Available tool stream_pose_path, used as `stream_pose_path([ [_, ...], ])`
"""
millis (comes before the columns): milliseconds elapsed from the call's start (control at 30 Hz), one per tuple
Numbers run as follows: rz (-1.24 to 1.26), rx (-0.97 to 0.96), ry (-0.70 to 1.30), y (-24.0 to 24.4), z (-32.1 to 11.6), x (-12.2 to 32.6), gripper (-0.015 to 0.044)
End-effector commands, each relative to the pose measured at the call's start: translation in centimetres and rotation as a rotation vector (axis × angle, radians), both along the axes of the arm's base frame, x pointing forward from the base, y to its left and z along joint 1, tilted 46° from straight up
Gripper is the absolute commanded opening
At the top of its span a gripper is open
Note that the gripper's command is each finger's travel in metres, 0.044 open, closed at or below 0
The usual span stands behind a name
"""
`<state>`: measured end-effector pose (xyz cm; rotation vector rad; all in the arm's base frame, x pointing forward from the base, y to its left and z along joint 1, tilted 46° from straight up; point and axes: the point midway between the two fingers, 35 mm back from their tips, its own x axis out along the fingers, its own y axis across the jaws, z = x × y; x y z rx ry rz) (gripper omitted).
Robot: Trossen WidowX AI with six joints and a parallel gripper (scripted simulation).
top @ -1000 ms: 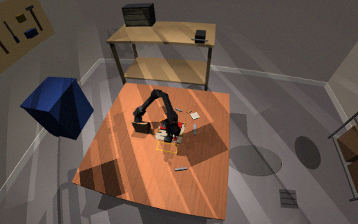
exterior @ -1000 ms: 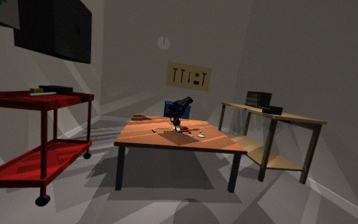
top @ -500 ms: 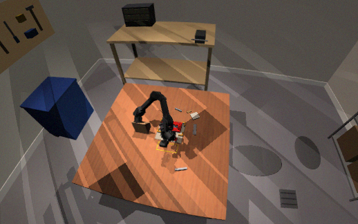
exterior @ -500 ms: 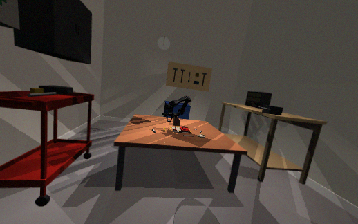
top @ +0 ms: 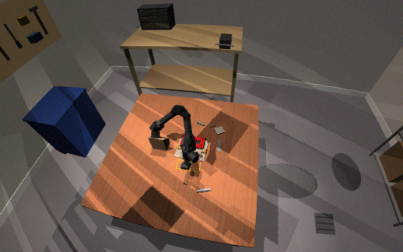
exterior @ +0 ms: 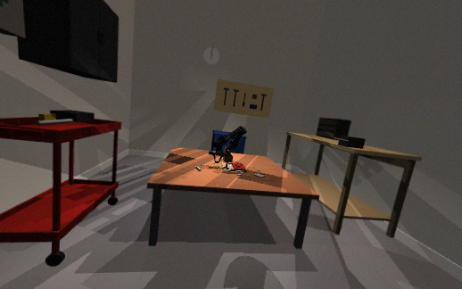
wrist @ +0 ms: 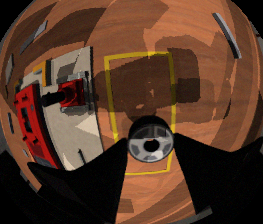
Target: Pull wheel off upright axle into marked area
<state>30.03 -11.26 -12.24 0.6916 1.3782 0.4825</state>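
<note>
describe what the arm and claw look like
The arm is matte black all over, made of slim rounded links with bulkier joints, on a brownish box base. The claw shows two broad, flat black fingers. No cables or markings can be seen.

Grey room: red cart (exterior: 41, 134), wooden shelf table (exterior: 353, 152), pegboard (exterior: 243, 98).

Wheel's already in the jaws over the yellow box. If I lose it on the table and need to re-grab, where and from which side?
The gripper is shut on the wheel, held across its rim from above, hub hole facing the wrist camera. That probably suits a re-grab: lying flat inside the marked area, the wheel offers its round rim. Come straight down, one finger each side.
</note>
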Motion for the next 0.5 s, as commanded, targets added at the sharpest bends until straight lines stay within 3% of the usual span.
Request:
stream_pose_path([
  [0,-0.001,0.017,0.012,2.58,-2.25,-0.07,0.0000],
  [333,0.000,0.018,0.012,3.29,-2.87,-0.04,0.0000],
  [467,0.002,0.012,0.009,2.94,-2.66,0.03,0.0105],
])
